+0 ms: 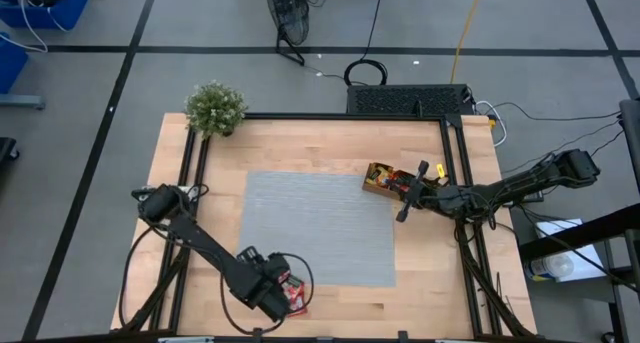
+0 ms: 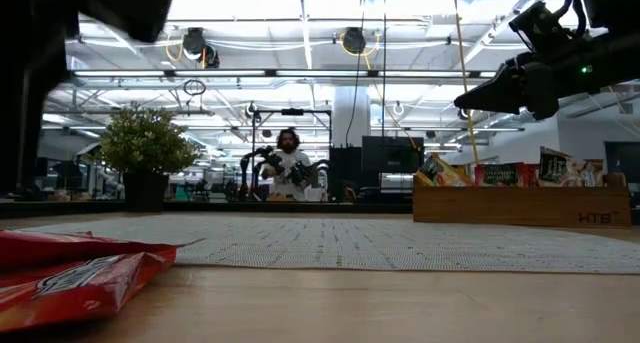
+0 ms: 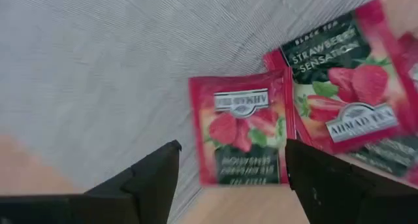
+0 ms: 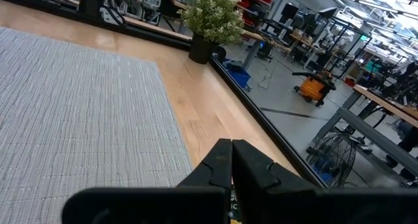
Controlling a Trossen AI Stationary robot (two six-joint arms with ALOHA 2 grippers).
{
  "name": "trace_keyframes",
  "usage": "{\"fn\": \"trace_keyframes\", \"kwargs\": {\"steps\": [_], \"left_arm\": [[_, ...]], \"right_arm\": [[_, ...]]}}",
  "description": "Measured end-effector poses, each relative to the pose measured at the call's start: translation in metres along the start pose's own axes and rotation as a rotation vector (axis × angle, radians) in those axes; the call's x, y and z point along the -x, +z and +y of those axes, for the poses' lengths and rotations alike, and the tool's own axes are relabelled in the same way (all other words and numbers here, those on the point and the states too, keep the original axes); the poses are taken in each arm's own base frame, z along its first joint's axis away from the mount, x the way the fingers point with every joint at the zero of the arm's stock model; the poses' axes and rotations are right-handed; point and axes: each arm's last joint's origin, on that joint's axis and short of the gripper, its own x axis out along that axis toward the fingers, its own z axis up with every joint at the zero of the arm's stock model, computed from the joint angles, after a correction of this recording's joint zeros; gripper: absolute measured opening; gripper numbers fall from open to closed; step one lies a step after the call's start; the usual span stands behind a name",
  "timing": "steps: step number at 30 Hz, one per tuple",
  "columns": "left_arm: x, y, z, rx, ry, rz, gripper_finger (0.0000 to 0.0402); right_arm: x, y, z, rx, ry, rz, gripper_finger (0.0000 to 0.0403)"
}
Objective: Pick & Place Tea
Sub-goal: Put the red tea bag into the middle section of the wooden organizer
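Red strawberry tea sachets (image 3: pixel 238 129) (image 1: pixel 294 297) lie flat at the grey mat's (image 1: pixel 320 228) near edge, one partly on the mat and partly on the wood, another (image 3: pixel 336 87) overlapping beside it. The low view shows them at its bottom left (image 2: pixel 70 273). My left gripper (image 3: pixel 232 168) (image 1: pixel 275 286) hangs open right above them, pointing down, a finger on either side of the nearer sachet without touching it. My right gripper (image 4: pixel 232 160) (image 1: pixel 403 213) is shut and holds nothing, level in the air above the wooden tray (image 1: pixel 383 180), which holds more tea.
A potted plant (image 1: pixel 215 108) stands at the table's far left corner. Black frame rails (image 1: pixel 190 173) run along the table's left, far and right sides. The wooden tray (image 2: pixel 520 203) sits at the mat's far right corner. A person (image 2: pixel 288 163) is in the room behind.
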Motion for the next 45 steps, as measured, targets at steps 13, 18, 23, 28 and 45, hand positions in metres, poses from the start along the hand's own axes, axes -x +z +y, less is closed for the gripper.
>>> {"fn": "trace_keyframes", "kwargs": {"steps": [13, 18, 23, 28, 45], "left_arm": [[-0.05, 0.002, 0.007, -0.002, -0.148, 0.025, 0.0278], [-0.051, 0.002, 0.008, -0.048, -0.139, 0.033, 0.0264], [-0.052, 0.001, 0.01, -0.077, -0.126, 0.041, 0.0193], [-0.052, 0.001, 0.009, -0.095, -0.131, 0.028, 0.0091], [-0.007, 0.016, 0.01, -0.235, 0.067, -0.035, 0.0002]], "right_arm": [[0.0, 0.0, 0.0, -0.002, 0.001, 0.001, 0.0], [0.0, 0.0, 0.0, -0.002, 0.001, 0.0, 0.0], [0.0, 0.0, 0.0, -0.002, 0.0, 0.001, 0.0], [0.0, 0.0, 0.0, -0.002, 0.0, 0.001, 0.0], [0.0, 0.0, 0.0, -0.004, 0.0, -0.001, 0.0]]}}
